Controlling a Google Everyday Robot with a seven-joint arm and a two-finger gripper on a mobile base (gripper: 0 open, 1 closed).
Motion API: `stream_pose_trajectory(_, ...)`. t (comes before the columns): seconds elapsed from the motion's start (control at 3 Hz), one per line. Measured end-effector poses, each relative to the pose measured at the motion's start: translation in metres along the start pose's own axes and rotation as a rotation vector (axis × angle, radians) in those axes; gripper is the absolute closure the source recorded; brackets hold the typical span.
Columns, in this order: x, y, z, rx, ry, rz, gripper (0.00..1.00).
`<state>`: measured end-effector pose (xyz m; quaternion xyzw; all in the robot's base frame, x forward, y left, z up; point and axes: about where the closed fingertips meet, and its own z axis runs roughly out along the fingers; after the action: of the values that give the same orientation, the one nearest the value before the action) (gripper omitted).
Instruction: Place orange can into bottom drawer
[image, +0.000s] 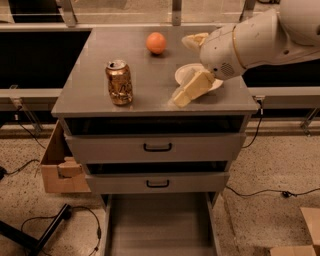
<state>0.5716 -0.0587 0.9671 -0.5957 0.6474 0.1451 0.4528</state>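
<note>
The orange can (119, 82) stands upright on the left part of the grey cabinet top (100, 102). My gripper (182, 70) is on the right side of the top, over the white bowl, well to the right of the can and apart from it. Its two pale fingers (192, 89) are spread wide, open and empty. The bottom drawer (160, 227) is pulled out below the cabinet, showing a plain grey floor with nothing in it.
A round orange fruit (156, 42) lies at the back of the top. A white bowl (181, 75) sits partly under my gripper. The two upper drawers (157, 147) with black handles are slightly open. A cardboard box (57, 167) stands left of the cabinet; cables lie on the floor.
</note>
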Motion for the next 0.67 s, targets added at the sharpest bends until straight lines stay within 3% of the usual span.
stream_pose_trajectory(0.67, -0.025, -0.002, 0.068, -0.073, -0.164, 0.061, 0.0)
